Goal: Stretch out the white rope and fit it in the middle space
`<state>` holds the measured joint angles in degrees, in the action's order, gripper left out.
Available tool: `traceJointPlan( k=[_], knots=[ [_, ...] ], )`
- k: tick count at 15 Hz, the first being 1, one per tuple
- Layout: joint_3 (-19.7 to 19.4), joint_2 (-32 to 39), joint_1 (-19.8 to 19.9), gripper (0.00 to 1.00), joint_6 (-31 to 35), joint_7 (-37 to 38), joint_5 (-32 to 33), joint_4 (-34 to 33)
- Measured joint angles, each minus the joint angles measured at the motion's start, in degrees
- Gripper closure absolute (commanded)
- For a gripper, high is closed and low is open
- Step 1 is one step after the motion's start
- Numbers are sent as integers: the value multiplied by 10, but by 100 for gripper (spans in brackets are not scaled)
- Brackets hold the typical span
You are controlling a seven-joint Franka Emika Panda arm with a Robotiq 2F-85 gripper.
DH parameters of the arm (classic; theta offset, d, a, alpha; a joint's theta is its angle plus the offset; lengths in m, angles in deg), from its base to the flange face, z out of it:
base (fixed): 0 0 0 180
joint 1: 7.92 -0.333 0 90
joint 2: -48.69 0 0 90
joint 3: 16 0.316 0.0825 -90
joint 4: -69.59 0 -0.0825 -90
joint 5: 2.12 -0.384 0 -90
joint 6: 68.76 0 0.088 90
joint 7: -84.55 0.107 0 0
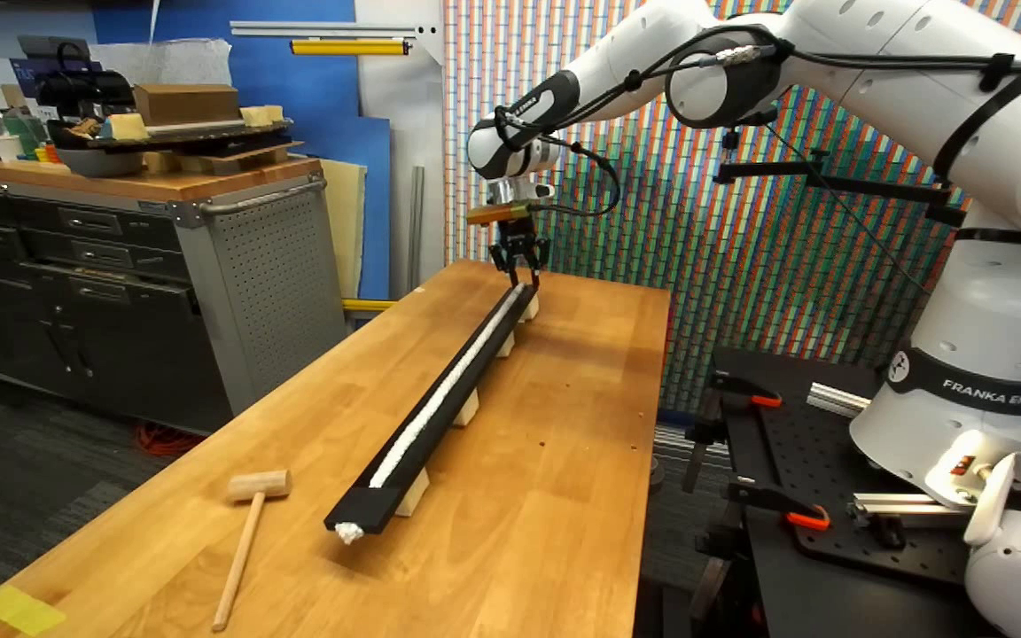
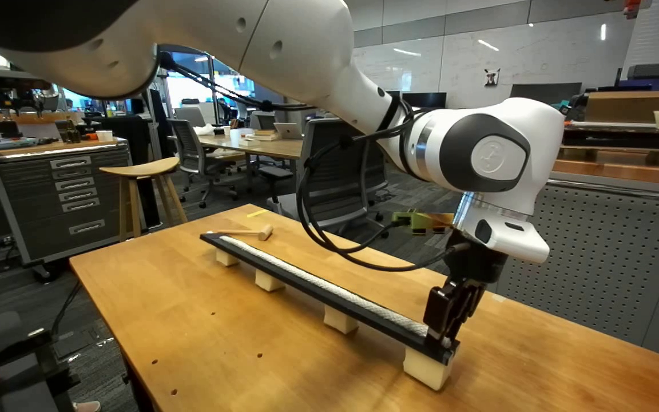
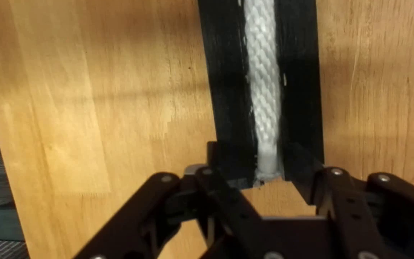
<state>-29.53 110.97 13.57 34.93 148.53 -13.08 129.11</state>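
Observation:
The white rope [image 1: 440, 399] lies stretched straight along the middle space between the two long black bars [image 1: 362, 509]. It also shows this way in an exterior view [image 2: 329, 286] and in the wrist view [image 3: 264, 82]. At the end nearer the mallet, a black band crosses over it and a frayed white tuft sticks out. My gripper [image 1: 526, 280] is at the far end of the bars, pointing down. In the wrist view its fingers [image 3: 261, 162] are apart, one on each side of the rope's blunt end, with no grip on it visible. The groove's floor is hidden under the rope.
Several pale wooden blocks [image 2: 427, 369] hold the bars above the wooden table [image 1: 581, 496]. A wooden mallet [image 1: 260, 485] lies beside the bars. Yellow tape [image 1: 21, 610] is on a table corner. A grey workbench [image 1: 262, 275] stands beyond the table's edge.

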Motion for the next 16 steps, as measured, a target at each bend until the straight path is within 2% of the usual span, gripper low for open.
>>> traceJointPlan(
  k=[2,10,16],
  knots=[
    [0,0,-1,1,17,0,4,4],
    [0,-8,-15,1,54,-15,25,16],
    [0,-49,-42,0,15,-138,89,17]
  ],
)
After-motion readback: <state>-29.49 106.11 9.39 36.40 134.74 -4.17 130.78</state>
